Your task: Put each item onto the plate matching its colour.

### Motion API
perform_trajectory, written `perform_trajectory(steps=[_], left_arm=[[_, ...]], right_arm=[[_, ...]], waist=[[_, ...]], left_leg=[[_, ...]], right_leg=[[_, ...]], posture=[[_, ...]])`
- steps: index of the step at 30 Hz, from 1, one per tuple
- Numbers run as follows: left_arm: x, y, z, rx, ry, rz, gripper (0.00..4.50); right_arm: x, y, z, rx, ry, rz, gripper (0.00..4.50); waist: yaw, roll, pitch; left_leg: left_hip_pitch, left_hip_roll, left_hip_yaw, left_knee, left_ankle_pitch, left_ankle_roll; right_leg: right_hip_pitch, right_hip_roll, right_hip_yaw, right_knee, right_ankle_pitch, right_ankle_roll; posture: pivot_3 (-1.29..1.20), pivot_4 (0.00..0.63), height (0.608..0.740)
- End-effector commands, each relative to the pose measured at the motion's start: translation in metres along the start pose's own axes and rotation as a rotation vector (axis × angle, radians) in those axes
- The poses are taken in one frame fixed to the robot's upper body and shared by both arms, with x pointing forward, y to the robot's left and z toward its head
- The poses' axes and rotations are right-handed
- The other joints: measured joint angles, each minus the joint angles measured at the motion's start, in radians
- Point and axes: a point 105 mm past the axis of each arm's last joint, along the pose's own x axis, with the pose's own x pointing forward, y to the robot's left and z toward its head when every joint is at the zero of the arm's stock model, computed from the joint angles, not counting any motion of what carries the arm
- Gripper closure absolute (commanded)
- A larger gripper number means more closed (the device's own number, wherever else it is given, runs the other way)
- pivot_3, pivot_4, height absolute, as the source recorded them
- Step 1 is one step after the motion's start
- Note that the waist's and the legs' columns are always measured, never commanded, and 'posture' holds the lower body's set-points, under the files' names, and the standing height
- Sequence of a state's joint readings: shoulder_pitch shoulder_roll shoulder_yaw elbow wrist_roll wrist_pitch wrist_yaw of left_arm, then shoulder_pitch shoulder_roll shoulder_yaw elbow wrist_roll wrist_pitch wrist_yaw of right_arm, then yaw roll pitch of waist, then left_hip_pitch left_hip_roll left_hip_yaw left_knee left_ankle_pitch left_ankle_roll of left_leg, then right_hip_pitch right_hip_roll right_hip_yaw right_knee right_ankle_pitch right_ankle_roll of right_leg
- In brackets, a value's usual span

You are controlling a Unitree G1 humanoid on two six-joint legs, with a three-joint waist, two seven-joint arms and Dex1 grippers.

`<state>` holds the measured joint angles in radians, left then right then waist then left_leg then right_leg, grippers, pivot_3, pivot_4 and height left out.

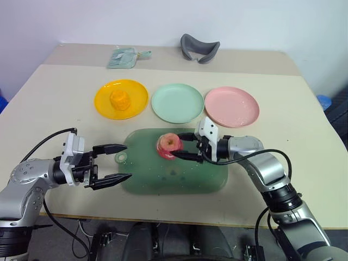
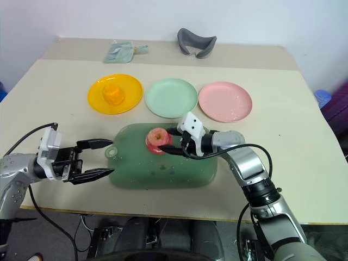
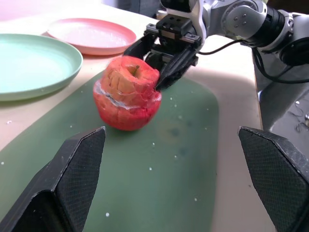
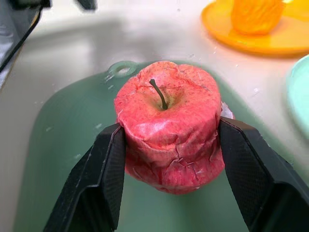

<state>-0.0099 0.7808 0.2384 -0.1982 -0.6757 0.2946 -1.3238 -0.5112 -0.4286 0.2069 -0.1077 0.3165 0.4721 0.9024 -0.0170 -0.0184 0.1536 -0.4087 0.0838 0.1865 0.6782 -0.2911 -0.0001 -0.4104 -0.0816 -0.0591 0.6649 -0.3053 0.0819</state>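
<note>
Right wrist view: the right gripper (image 4: pixel 169 159) clamps a cracked red-pink toy apple (image 4: pixel 169 130) between its two black fingers (image 4: pixel 104 169). The left gripper (image 1: pixel 117 163) hangs spread wide, nothing between its fingers.

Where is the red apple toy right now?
The red apple sits between the right gripper fingers over the green board, just in front of the mint plate.

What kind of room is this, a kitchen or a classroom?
Probably a robot practice room: a plain table against a bare wall holds a toy apple, three coloured plates and a green board, with no real cooking things.
</note>
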Motion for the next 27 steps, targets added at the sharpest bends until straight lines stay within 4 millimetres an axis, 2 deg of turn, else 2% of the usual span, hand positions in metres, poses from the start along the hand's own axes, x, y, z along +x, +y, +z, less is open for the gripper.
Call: perform_trajectory(steps=[1, 3, 5, 10, 13, 17, 19, 24, 27], left_arm=[[0.003, 0.001, 0.005, 0.032, -0.011, -0.002, 0.0], [0.007, 0.002, 0.005, 0.035, -0.023, 0.005, 0.0], [0.01, 0.003, 0.006, 0.039, -0.043, 0.014, 0.0], [0.021, 0.009, 0.013, 0.056, -0.095, 0.061, 0.0], [0.025, 0.013, 0.012, 0.062, -0.093, 0.086, 0.0], [0.028, 0.014, 0.011, 0.058, -0.1, 0.1, 0.0], [0.028, 0.014, 0.012, 0.059, -0.103, 0.101, 0.0], [0.027, 0.018, 0.015, 0.067, -0.122, 0.129, 0.0], [0.028, 0.019, 0.017, 0.064, -0.132, 0.142, 0.0]], right_arm=[[-0.014, -0.039, 0.046, -0.038, -0.125, -0.188, 1.78], [-0.028, -0.068, 0.067, -0.041, -0.162, -0.288, 1.78], [-0.042, -0.09, 0.078, -0.036, -0.178, -0.361, 1.78], [-0.079, -0.147, 0.071, -0.005, -0.161, -0.627, 1.78], [-0.099, -0.17, 0.052, 0.074, -0.104, -0.737, 1.78], [-0.111, -0.184, 0.022, 0.113, -0.044, -0.806, 1.78], [-0.11, -0.185, 0.008, 0.126, -0.015, -0.807, 1.78], [-0.106, -0.184, -0.016, 0.163, 0.027, -0.812, 1.78], [-0.106, -0.184, -0.022, 0.173, 0.032, -0.814, 1.78]], waist=[[0.0, 0.0, 0.0], [0.0, 0.0, 0.0], [0.003, 0.0, 0.0], [0.001, 0.0, 0.0], [-0.002, 0.002, 0.001], [-0.005, 0.003, 0.002], [-0.01, 0.004, 0.002], [-0.025, 0.007, 0.004], [-0.028, 0.007, 0.004]], left_leg=[[0.0, 0.0, 0.0, 0.0, 0.0, 0.0], [0.0, 0.0, 0.0, 0.0, 0.0, 0.0], [0.0, 0.0, 0.001, 0.0, 0.0, 0.0], [0.0, 0.0, 0.001, 0.0, 0.0, 0.0], [0.0, 0.0, 0.001, 0.0, 0.0, 0.0], [0.0, 0.0, 0.003, 0.0, 0.0, 0.0], [0.0, 0.0, 0.003, 0.0, 0.0, 0.0], [0.0, 0.0, 0.003, 0.0, 0.0, 0.0], [0.0, 0.0, 0.003, 0.0, 0.0, 0.0]], right_leg=[[0.0, 0.0, 0.0, 0.0, 0.0, 0.0], [0.0, 0.0, 0.0, 0.0, 0.0, 0.0], [0.0, 0.0, 0.0, 0.0, 0.0, 0.0], [0.0, 0.0, 0.0, 0.0, 0.0, 0.0], [0.0, 0.0, 0.0, 0.0, 0.0, 0.0], [0.0, 0.0, 0.001, 0.0, 0.0, 0.0], [0.0, 0.0, 0.001, 0.0, 0.0, 0.0], [0.0, 0.0, 0.001, 0.0, 0.0, 0.0], [0.0, 0.0, 0.001, 0.0, 0.0, 0.0]], posture=[[0.0, 0.15, 0.74], [0.0, 0.15, 0.74], [0.0, 0.15, 0.74], [0.0, 0.15, 0.74], [0.0, 0.15, 0.74], [0.0, 0.15, 0.74], [0.0, 0.15, 0.74], [0.0, 0.15, 0.74], [0.0, 0.15, 0.74]])
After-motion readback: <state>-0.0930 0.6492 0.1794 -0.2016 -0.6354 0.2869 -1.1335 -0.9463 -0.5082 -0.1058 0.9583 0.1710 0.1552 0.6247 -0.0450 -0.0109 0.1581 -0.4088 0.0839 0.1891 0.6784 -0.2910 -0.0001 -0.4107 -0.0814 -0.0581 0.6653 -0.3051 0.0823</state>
